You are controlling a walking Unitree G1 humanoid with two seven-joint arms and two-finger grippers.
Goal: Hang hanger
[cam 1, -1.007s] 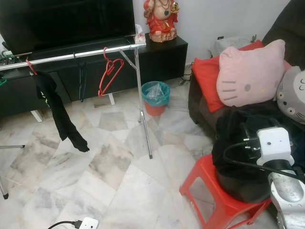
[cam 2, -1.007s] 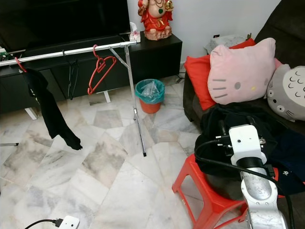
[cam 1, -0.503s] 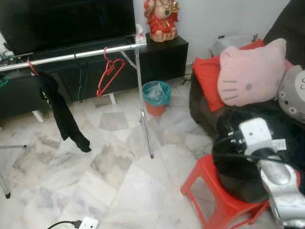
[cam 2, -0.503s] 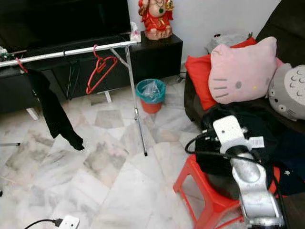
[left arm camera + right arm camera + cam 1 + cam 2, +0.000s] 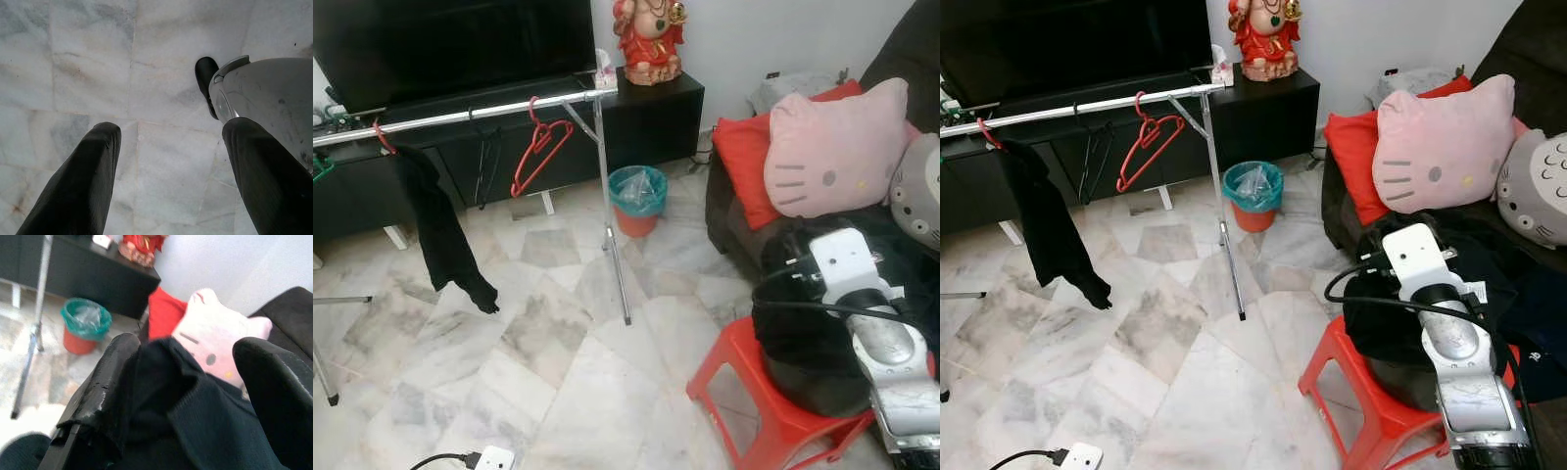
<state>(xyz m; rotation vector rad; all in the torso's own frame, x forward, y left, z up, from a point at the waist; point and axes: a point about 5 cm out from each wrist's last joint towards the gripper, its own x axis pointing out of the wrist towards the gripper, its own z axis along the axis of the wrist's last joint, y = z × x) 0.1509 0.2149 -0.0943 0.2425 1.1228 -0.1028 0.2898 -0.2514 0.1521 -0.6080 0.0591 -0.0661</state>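
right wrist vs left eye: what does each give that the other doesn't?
Right wrist view alone: the right gripper seen close, its open black fingers straddling a fold of the dark clothes.

Left eye view alone: the metal rail with the red hanger and a hung black garment, the red stool under the clothes pile, and the left gripper's white camera mount.

Both: the teal-lined bin, pink cat cushion, red cushion, red figurine on the black cabinet.
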